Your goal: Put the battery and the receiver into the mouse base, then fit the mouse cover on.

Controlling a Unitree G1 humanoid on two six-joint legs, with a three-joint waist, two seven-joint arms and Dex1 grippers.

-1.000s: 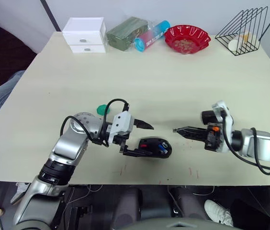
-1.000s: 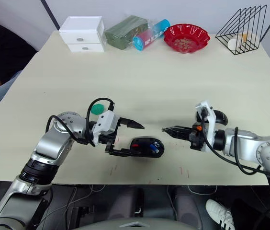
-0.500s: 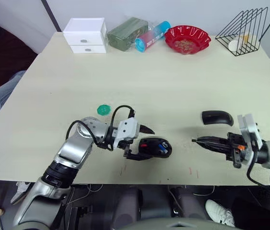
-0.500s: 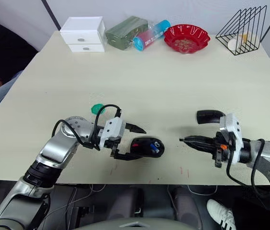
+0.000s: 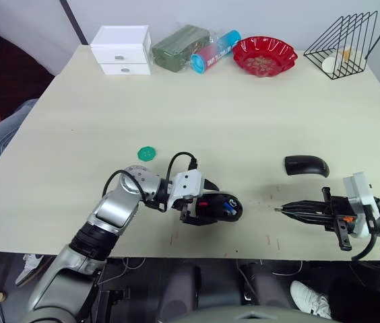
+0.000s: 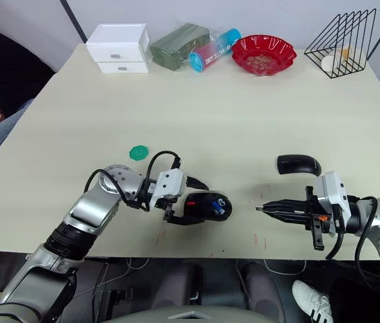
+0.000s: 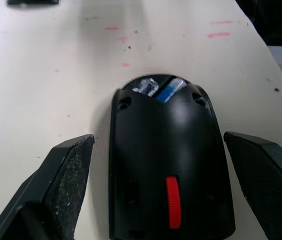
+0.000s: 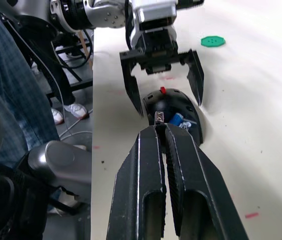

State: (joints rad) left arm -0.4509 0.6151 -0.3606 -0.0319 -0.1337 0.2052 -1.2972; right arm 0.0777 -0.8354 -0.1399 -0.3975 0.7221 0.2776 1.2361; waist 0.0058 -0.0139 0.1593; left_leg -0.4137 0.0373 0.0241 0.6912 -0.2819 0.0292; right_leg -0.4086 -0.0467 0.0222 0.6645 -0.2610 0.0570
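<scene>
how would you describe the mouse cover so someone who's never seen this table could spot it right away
On the cream table, look at the near right part, just beyond the right gripper. The mouse cover lies there alone, a smooth glossy black curved shell. Unlike the mouse base between the left gripper's fingers, it shows no red or blue insides.

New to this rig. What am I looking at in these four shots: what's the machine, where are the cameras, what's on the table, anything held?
A humanoid robot with two arms. Two pictures come from its head cameras, looking down; the other two sit on each wrist, looking along the fingers. The left gripper is open, its fingers either side of the mouse base without gripping it; a blue-and-white battery sits inside. The right gripper is shut and holds nothing. The mouse cover lies apart on the table, far from a green disc. Nothing is held.
</scene>
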